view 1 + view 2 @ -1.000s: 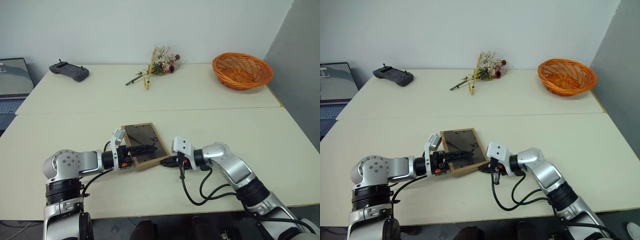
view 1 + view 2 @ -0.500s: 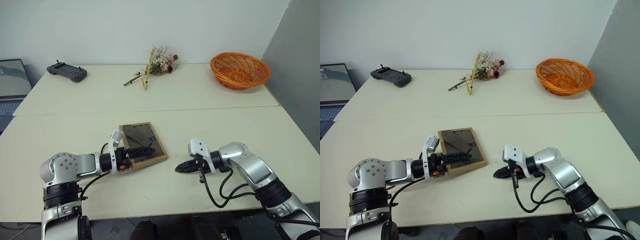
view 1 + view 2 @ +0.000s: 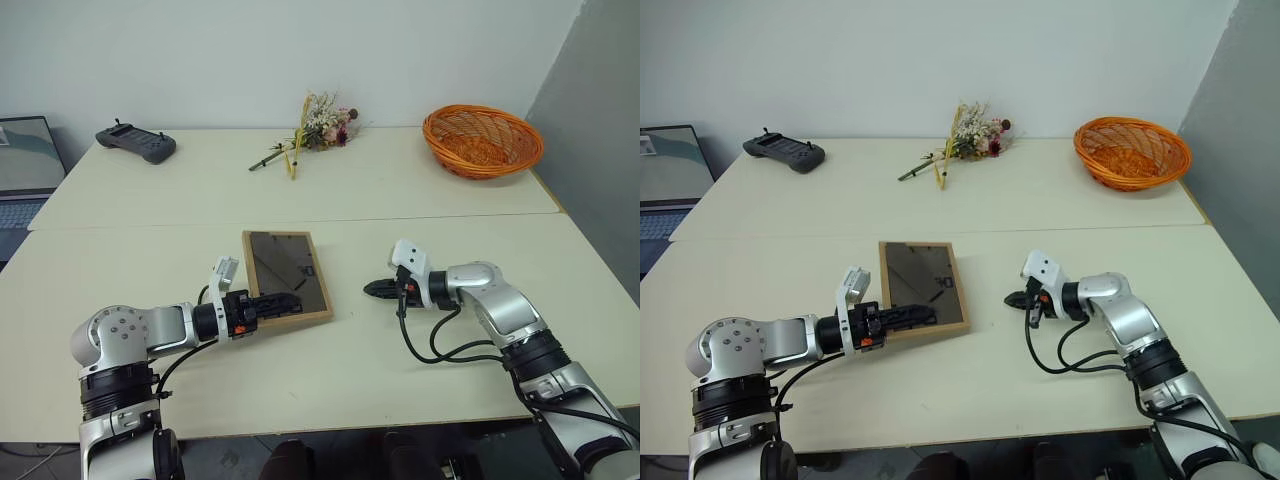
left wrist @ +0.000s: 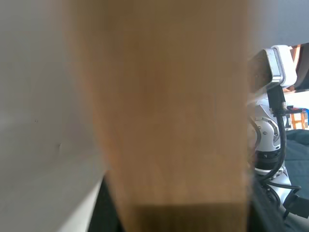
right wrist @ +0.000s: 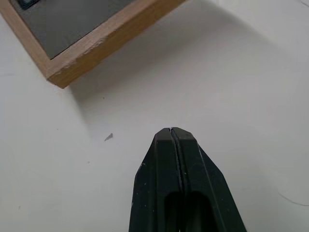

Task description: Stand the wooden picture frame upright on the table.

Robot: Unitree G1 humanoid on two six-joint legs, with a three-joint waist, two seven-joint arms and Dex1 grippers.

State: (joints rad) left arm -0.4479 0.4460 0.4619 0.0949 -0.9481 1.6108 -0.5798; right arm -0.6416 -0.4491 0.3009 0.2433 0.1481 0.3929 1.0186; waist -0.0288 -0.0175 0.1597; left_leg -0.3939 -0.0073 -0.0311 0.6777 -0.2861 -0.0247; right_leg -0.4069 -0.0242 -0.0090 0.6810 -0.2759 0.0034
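The wooden picture frame [image 3: 288,268] lies near the front of the table [image 3: 450,225] with its dark back panel and fold-out stand facing up. My left gripper [image 3: 288,302] reaches in from the left, its black fingers closed over the frame's near edge, one finger on top of the back panel. In the left wrist view the light wood edge [image 4: 169,121] sits right up against the camera. My right gripper [image 3: 373,288] is shut and holds nothing. It hovers low over the table a short way right of the frame. The frame's corner [image 5: 87,43] lies ahead of its tips [image 5: 172,131].
An orange wicker basket [image 3: 483,140] stands at the far right. A bunch of dried flowers [image 3: 315,125] lies at the back middle and a black controller [image 3: 136,142] at the back left. A laptop [image 3: 22,165] sits beyond the left edge. A seam crosses the table behind the frame.
My right gripper has drawn back from the frame's near right corner, to the right and farther out. My left gripper has closed on the frame's near edge, and the frame now lies squarer.
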